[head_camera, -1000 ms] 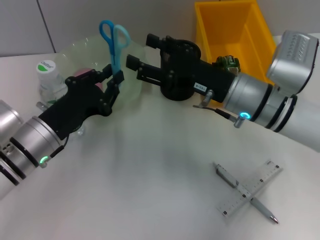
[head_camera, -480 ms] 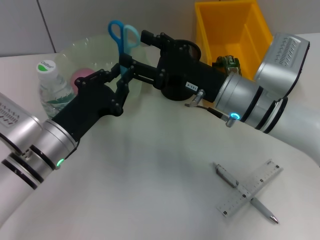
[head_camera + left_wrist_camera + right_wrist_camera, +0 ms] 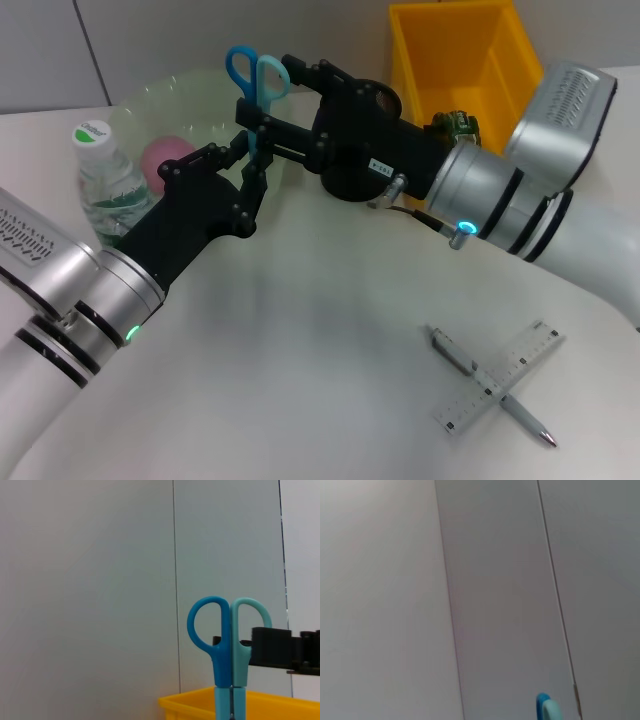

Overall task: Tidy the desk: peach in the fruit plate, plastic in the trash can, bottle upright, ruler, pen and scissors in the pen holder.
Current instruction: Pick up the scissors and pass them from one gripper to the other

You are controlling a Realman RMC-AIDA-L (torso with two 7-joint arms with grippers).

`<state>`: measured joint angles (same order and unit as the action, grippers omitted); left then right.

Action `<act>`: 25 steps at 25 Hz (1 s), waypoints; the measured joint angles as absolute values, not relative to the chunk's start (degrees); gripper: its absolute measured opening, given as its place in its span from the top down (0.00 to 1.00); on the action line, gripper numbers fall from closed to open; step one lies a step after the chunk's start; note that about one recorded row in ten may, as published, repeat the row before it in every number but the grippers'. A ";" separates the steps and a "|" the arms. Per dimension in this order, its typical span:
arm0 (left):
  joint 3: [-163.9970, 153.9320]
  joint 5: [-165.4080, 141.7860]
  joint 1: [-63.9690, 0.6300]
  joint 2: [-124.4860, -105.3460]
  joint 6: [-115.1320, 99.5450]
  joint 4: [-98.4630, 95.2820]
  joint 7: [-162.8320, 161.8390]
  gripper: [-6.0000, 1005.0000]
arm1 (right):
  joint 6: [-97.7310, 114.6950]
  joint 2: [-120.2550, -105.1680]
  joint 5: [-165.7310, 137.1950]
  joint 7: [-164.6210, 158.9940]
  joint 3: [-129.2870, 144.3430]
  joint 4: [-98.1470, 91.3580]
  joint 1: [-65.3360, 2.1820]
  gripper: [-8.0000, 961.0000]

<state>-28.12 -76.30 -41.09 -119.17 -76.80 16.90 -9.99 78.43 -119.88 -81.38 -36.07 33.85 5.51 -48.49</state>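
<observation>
Two tools (image 3: 250,150) (image 3: 272,128) meeting mid-air above the bench (image 3: 320,350), left clamping scissors (image 3: 257,78) upright by the blades, right spreading wide around them below the handles. Risking a drop if releasing early, pen holder (image 3: 352,140) sitting just beyond.

A pale, matte table (image 3: 320,350) fills the head view; a clear water bottle (image 3: 105,178) with a white and green cap stands upright near its left edge; a transparent fruit plate (image 3: 190,110) rests just beside it toward the far edge; a yellow trash can (image 3: 465,60) sits at the far right; a black pen holder (image 3: 350,175) stands near the far middle; toward the near right corner, a ruler (image 3: 500,377) and a pen (image 3: 490,385) lie crossed, touching.
</observation>
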 joint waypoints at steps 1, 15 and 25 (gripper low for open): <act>-28.12 -76.30 -41.09 -119.17 -76.80 16.90 -9.99 0.79 | 78.14 -119.88 -81.48 -36.00 33.85 5.55 -48.70 0.15; -25.93 -77.25 -41.48 -119.18 -76.63 19.20 -9.16 0.79 | 76.60 -119.88 -81.96 -35.26 34.24 5.45 -49.28 0.15; -19.53 -84.75 -40.68 -119.18 -76.07 19.42 -9.05 0.79 | 76.58 -119.88 -82.01 -35.23 34.41 5.31 -49.10 0.61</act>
